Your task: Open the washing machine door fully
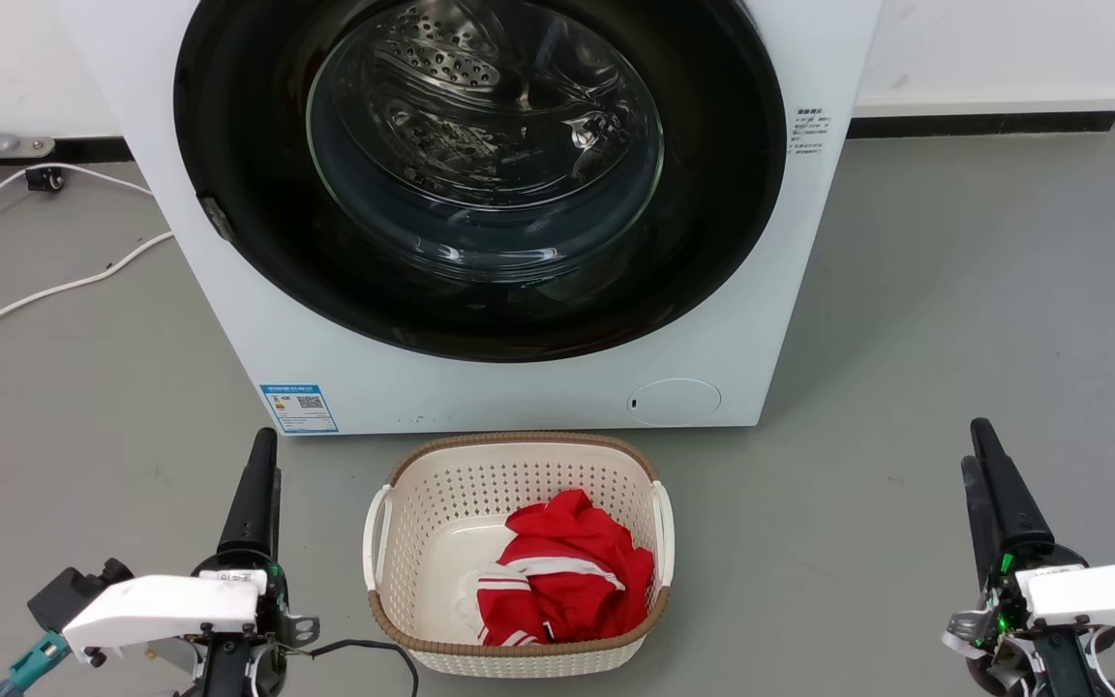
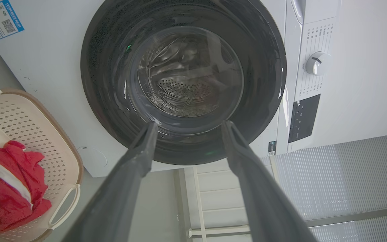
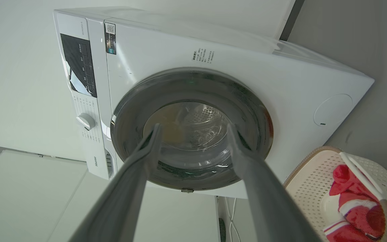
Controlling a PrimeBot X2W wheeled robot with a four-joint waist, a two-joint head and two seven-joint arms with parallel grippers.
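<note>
The washing machine [image 1: 519, 397] is a white front-loading box straight ahead on the grey floor. The washing machine door [image 1: 712, 194] is a glossy black round with a clear glass bowl, lying flush against the machine's front, shut. The steel drum shows through the glass. A small grey catch [image 1: 217, 218] sits on the door's left edge. My left gripper [image 1: 262, 445] hangs low at the left, well short of the machine. In the left wrist view the left gripper [image 2: 189, 123] is open and holds nothing, facing the door [image 2: 106, 84]. My right gripper [image 1: 979, 436] hangs low at the right; the right gripper [image 3: 194, 126] is likewise open and holds nothing, facing the door [image 3: 193, 87].
A cream perforated basket [image 1: 519, 440] with a red and white garment [image 1: 567, 571] stands on the floor just in front of the machine, between my arms. White cables [image 1: 54, 286] trail over the floor at the left. Bare grey floor lies to the right.
</note>
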